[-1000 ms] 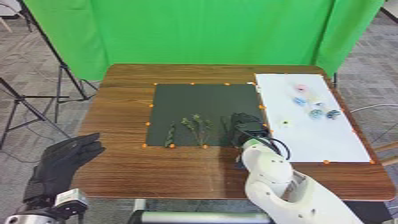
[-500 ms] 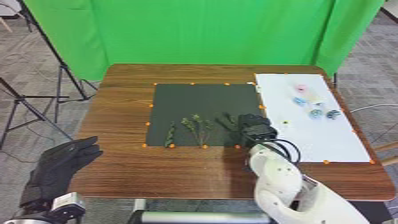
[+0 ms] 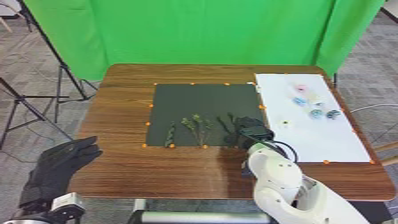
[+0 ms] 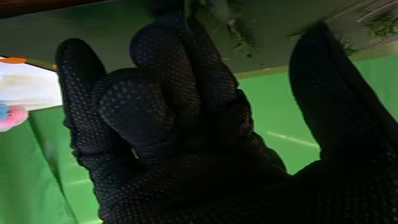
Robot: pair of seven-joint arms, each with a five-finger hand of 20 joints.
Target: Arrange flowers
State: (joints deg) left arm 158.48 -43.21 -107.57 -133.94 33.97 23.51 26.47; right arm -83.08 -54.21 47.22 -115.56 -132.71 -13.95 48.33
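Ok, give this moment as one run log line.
Arrange flowers | right hand: at right edge of dark mat | green sprigs: on mat | small flowers: on white sheet | left hand: open, at near left corner of table

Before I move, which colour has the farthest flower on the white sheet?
The farthest flower is pink; the head view shows it best.

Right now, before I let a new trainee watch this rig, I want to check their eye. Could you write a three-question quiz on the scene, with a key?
1. Fill in the blank: The pink flower lies on the ____ sheet.
2. What lies on the dark mat? (a) a vase (b) green sprigs (c) scissors
3. True or false: The right hand is nearer the sheet than the left hand is.

Key: 1. white; 2. b; 3. true
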